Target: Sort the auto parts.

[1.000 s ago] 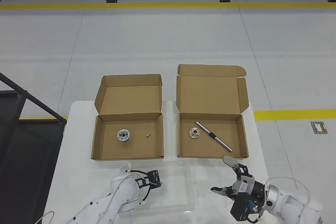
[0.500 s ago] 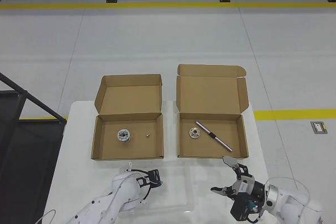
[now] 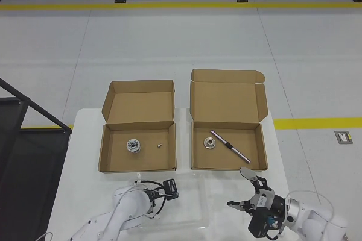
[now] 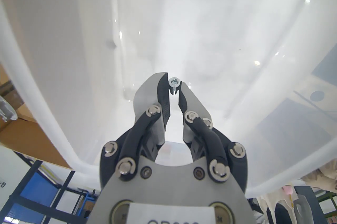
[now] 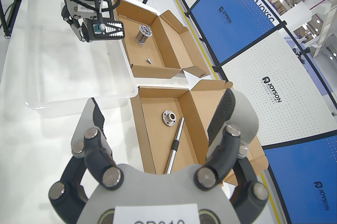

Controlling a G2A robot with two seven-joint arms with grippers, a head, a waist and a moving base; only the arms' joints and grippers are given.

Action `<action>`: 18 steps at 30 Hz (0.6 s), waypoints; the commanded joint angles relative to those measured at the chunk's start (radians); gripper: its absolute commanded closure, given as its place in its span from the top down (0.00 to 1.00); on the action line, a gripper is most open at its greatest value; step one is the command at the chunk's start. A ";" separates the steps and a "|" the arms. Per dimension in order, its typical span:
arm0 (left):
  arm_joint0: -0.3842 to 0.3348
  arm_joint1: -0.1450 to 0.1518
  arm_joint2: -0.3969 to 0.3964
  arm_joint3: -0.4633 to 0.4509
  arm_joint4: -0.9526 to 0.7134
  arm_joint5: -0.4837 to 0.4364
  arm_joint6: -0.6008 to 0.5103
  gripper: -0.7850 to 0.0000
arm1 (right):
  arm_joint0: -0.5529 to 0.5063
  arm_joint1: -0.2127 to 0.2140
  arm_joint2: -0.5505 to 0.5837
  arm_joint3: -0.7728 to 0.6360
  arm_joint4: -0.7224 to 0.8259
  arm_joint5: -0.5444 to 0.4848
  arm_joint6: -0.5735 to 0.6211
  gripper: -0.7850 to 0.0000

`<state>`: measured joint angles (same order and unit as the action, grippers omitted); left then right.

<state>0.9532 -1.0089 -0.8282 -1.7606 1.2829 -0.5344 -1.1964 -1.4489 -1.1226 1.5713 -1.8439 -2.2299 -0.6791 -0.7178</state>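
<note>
Left claw (image 4: 173,93) pinching screw (image 4: 174,84) over tray (image 5: 65,72), right claw (image 5: 159,101) wide, empty, white table (image 3: 78,175), grey floor (image 3: 169,42)

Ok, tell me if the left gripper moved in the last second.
Yes: the left gripper, shut on a screw, has edged slightly toward the front wall of the left box.

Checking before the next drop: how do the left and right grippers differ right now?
The left gripper is shut on a small screw; the right gripper is open and empty. The left gripper is over the clear tray; the right gripper is by the right box. Both are at the table's near side.
</note>
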 commanded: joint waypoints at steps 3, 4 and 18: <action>0.057 0.023 -0.098 -0.066 -0.037 -0.019 0.092 0.00 | 0.000 0.000 0.000 0.000 0.000 0.000 0.000 1.00; 0.073 0.029 -0.129 -0.082 -0.066 -0.031 0.128 0.00 | 0.000 0.000 0.000 0.000 0.000 0.000 0.000 1.00; 0.337 0.089 -0.595 -0.082 -0.402 -0.269 0.830 0.00 | 0.000 0.000 0.000 0.000 0.000 0.000 0.000 1.00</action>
<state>1.2771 -0.9209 -1.4069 -1.8588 0.8993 -0.7786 -0.4265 -1.4489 -1.1226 1.5713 -1.8439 -2.2299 -0.6791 -0.7178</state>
